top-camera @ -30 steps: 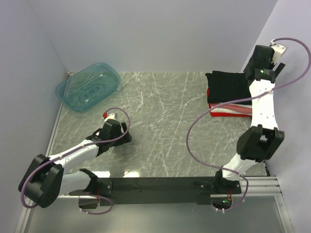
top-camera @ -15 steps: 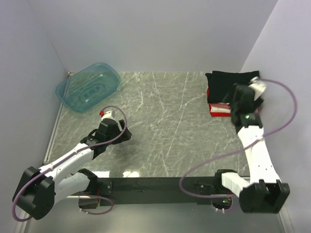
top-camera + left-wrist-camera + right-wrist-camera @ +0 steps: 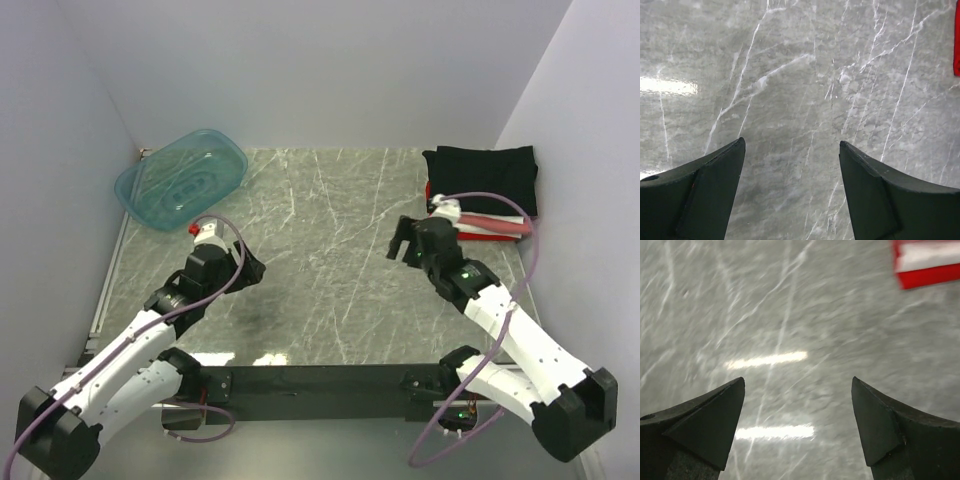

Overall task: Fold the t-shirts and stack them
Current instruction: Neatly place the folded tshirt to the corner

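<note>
**Folded t-shirts stacked in the far right corner, both grippers open and empty**

A stack of t-shirts (image 3: 482, 200) sits in the far right corner of a grey marble table (image 3: 330, 200), close to the right wall. A folded black shirt (image 3: 480, 172) lies on top and covers most of the pile. Under it, a white shirt (image 3: 470, 226) and a red shirt (image 3: 446, 238) show only as thin bands along the near edge. Every shirt in view is already folded and on the pile.

The cloth looks soft, light and limp. Lifted by one corner, it would likely sag and fall open. A safer hold would pinch a folded edge through all its layers, ideally at two points, one per arm. The smooth marble should let the pile slide easily.

The right gripper (image 3: 798, 380) hovers over bare marble near the stack's near left corner, not touching it, fingers spread wide with nothing between them. The left gripper (image 3: 791, 142) is well apart on the table's left side, its fingers also spread and empty. A teal tub (image 3: 180, 178) rests in the far left corner.
</note>
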You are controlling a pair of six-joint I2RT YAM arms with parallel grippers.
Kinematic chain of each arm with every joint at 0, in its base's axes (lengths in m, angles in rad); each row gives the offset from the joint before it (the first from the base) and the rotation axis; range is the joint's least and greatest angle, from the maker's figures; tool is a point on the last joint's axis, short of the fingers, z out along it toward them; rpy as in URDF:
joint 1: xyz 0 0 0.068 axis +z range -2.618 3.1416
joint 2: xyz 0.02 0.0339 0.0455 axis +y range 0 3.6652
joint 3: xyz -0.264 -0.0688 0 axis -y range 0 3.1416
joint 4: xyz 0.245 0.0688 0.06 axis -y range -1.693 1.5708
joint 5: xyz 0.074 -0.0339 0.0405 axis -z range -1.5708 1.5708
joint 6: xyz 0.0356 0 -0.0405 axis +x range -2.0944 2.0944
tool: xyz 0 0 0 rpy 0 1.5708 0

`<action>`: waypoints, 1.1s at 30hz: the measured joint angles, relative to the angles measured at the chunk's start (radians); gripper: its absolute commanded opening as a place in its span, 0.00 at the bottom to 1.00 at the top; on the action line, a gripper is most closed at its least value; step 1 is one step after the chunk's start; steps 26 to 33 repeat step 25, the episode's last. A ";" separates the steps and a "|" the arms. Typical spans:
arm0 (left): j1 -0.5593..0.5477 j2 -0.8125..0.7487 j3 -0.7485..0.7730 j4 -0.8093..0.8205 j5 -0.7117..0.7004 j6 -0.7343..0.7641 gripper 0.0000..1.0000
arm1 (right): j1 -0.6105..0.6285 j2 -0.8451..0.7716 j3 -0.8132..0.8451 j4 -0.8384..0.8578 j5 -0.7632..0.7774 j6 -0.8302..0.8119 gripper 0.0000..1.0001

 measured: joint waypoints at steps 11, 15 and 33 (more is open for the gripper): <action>0.000 -0.072 0.005 -0.054 -0.033 -0.003 0.81 | 0.170 0.054 -0.031 0.049 -0.119 0.037 0.94; 0.000 -0.108 0.005 -0.067 -0.034 -0.002 0.81 | 0.174 0.062 -0.032 0.059 -0.135 0.036 0.95; -0.001 -0.159 0.005 -0.066 -0.035 -0.002 0.81 | 0.174 0.066 -0.047 0.053 -0.131 0.032 0.95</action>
